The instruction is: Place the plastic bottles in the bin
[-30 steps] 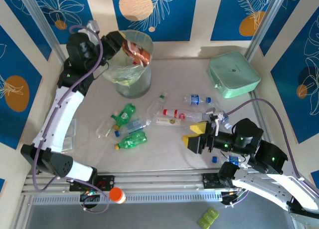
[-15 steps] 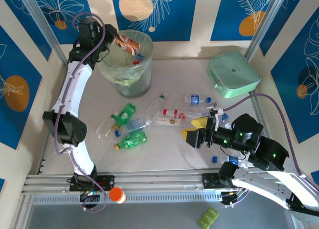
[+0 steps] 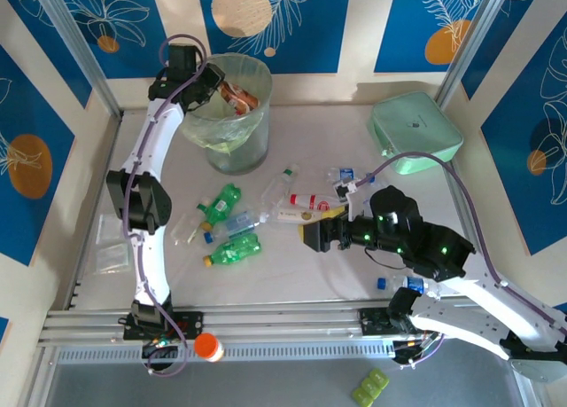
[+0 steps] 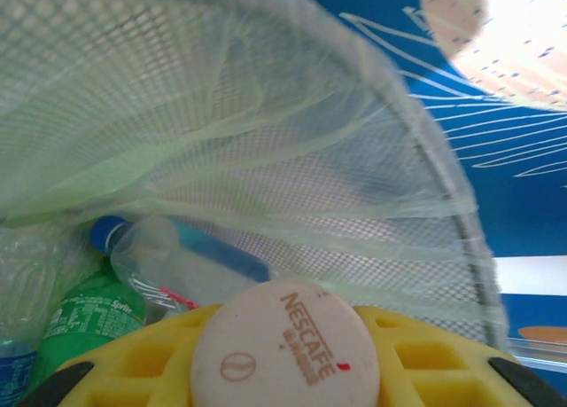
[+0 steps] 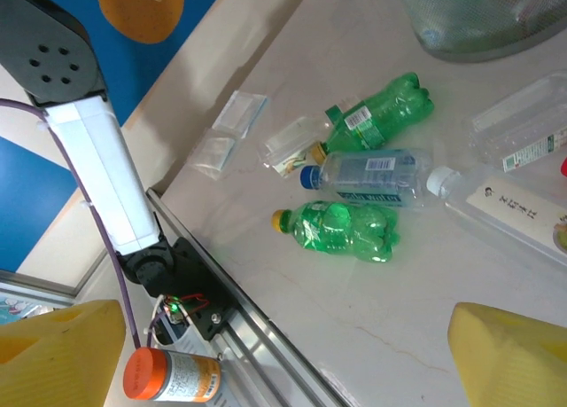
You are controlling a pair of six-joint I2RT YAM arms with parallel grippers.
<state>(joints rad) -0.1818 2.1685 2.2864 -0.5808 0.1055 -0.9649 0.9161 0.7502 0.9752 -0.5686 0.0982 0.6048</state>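
Observation:
My left gripper [image 3: 220, 85] is over the bin [image 3: 236, 150], shut on a brown-labelled bottle [image 3: 241, 97]. In the left wrist view its pale Nescafe cap [image 4: 285, 347] sits between the yellow fingers [image 4: 425, 354], with the bin's mesh wall [image 4: 266, 114] behind. A green Sprite bottle [image 4: 89, 320] and a clear blue-capped one [image 4: 168, 252] lie inside. My right gripper [image 3: 321, 235] hangs open above the table. Beyond it lie a green bottle [image 5: 347, 230], a clear blue-capped bottle [image 5: 368, 174], another green one [image 5: 381, 113] and a white-capped bottle [image 5: 496, 203]. A red-labelled bottle [image 3: 310, 201] lies nearby.
A mint-green case [image 3: 415, 130] stands at the back right. Flat clear packets [image 5: 239, 114] lie left of the bottles, by the left edge. An orange-capped container [image 5: 173, 376] sits on the front rail beside the left arm's base [image 5: 97, 159].
The left arm has straightened and lowered the brown-labelled bottle towards the bin's opening. The right gripper has moved left, closer to the bottles.

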